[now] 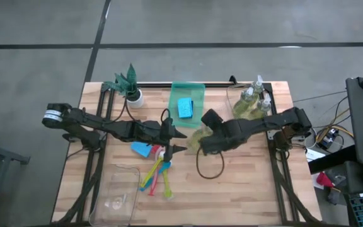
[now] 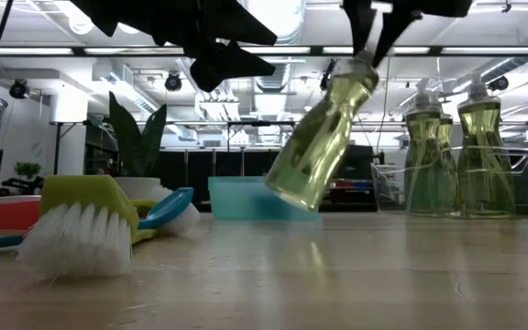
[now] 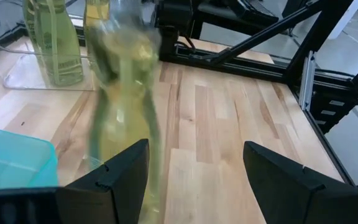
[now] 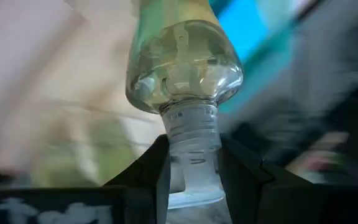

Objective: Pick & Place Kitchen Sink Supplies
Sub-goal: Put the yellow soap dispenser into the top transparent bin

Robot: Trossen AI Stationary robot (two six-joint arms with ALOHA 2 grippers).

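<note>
Yellowish soap fills the clear bottle (image 2: 322, 147) that the right tool (image 4: 194, 174) holds: its two dark fingers (image 4: 151, 171) are clamped narrow on the ribbed neck, and the low view shows the bottle tilted, its base clear of the wooden desk (image 1: 244, 189). From above, the bottle sits near the middle of the desk, just in front of the green tray (image 1: 197, 94).

Facing it, the left tool (image 3: 194, 168) stands wide open with nothing between its fingers; the held bottle shows blurred just beyond them. In the high view this tool (image 1: 180, 140) hangs over the desk's centre, just left of the bottle and above the brushes.

Nearest the low camera lies a brush (image 2: 85, 225) with a yellow-green head and white bristles, a blue-handled one (image 2: 168, 209) behind it. From above, the brushes (image 1: 157, 176) form a loose fan of slim plastic handles in blue, green, yellow and red; their exact count cannot be told. Beside them, at the near-left, an empty clear tray (image 1: 117, 197) sits on the desk.

Farther back, one blue rectangular sponge (image 1: 185, 107) lies inside the green tray. To its right, a clear tray (image 1: 232, 101) holds upright soap bottles (image 1: 255, 101), at least three, with curved waists and pump tops. At the far-left stands one potted plant (image 1: 128, 85), green leaves in a white pot.
</note>
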